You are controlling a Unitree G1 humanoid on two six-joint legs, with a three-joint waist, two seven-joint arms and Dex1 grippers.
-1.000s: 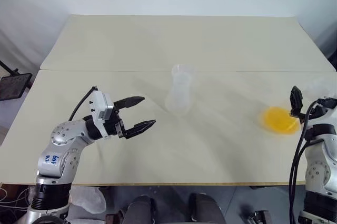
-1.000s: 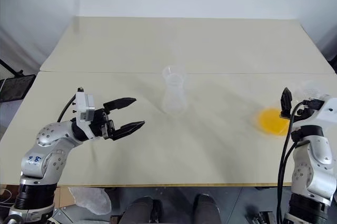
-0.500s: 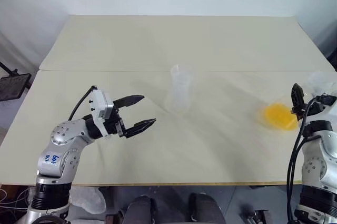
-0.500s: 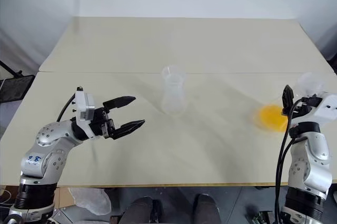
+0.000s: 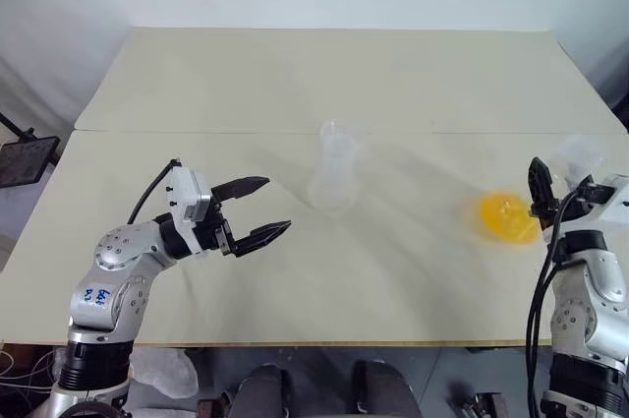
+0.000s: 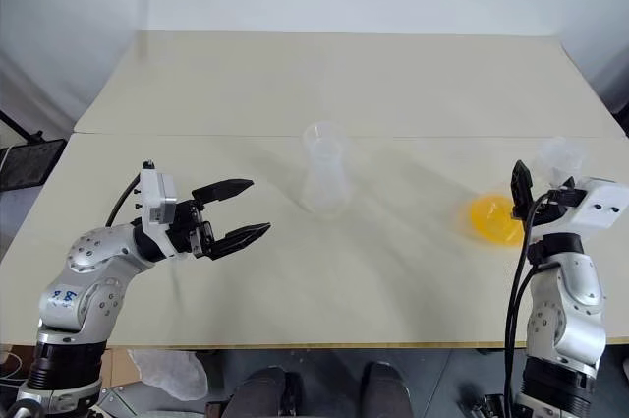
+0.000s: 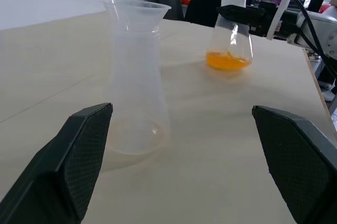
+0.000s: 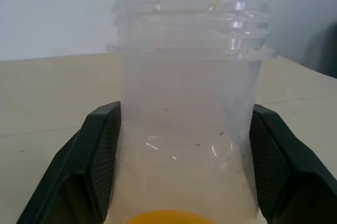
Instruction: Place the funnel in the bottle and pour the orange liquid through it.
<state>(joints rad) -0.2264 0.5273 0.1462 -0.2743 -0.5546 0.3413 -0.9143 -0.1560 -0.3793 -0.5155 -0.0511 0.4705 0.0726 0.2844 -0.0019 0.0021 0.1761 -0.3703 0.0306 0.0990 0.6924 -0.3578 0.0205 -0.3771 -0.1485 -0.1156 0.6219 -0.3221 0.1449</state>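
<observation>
Bottle [image 5: 334,192] at mid-table [image 5: 295,74] serves as the landmark. To its left hovers the left gripper [image 5: 278,205], fingers spread wide and holding nothing, pointed toward the bottle's base. The funnel [image 7: 137,13] appears already seated in the bottle's neck, flared rim uppermost. Well to the bottle's right, the orange liquid [image 5: 506,218] pools in the bottom of a clear flask [image 7: 231,39], whose neck the right gripper [image 8: 185,112] pinches between both fingers; whether the flask is clear of the table cannot be told. The step in hand looks like grasping the flask for the pour. Pouring well likely means keeping the flask upright in transit, steadying the light bottle with the free gripper, then tipping slowly over the funnel's centre.
</observation>
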